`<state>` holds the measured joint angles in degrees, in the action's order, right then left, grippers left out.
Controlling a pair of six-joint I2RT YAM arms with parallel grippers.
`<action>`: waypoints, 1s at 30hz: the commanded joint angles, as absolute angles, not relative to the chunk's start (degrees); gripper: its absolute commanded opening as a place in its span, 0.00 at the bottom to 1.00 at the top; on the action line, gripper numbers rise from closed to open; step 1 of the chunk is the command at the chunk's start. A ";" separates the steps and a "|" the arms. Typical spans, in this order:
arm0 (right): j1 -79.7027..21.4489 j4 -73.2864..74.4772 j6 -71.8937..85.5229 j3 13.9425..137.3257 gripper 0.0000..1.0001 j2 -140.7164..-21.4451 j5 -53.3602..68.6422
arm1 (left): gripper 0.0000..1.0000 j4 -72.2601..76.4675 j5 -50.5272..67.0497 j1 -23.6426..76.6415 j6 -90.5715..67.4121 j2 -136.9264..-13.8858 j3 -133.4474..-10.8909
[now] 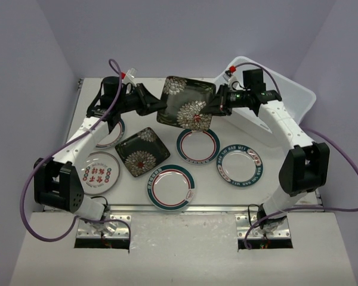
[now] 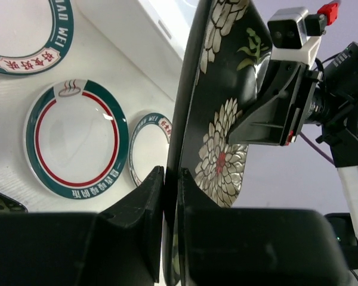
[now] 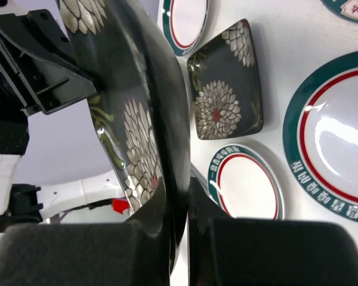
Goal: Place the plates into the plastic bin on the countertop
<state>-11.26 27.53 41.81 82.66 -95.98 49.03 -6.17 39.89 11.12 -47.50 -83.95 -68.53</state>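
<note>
A black square plate (image 1: 187, 102) with white flowers hangs above the countertop (image 1: 268, 190), tilted, between both arms. My left gripper (image 1: 160, 107) is shut on its left edge, and my right gripper (image 1: 215, 108) is shut on its right edge. In the left wrist view the plate (image 2: 224, 119) stands edge-on in the left gripper (image 2: 171, 179). The right wrist view shows the plate (image 3: 137, 125) pinched in the right gripper (image 3: 179, 193). A second black square plate (image 1: 142, 152) lies flat on the countertop. Several round plates lie around it, one (image 1: 198, 145) under the held plate. The plastic bin (image 1: 289, 89) sits at the back right.
Round teal-rimmed plates lie at the front centre (image 1: 170, 186), right (image 1: 240, 165) and left (image 1: 98, 173); another (image 1: 114, 134) is partly hidden under my left arm. Grey walls close in the back and sides. Purple cables loop beside both arms.
</note>
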 commanded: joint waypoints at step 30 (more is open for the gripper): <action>6.85 48.63 46.38 124.68 0.00 -118.74 5.61 | 1.00 -49.64 8.39 11.65 -28.38 -53.22 -61.05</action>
<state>7.10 51.15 47.34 120.72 -119.62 7.05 -49.07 8.34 11.70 -30.27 -54.97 -59.31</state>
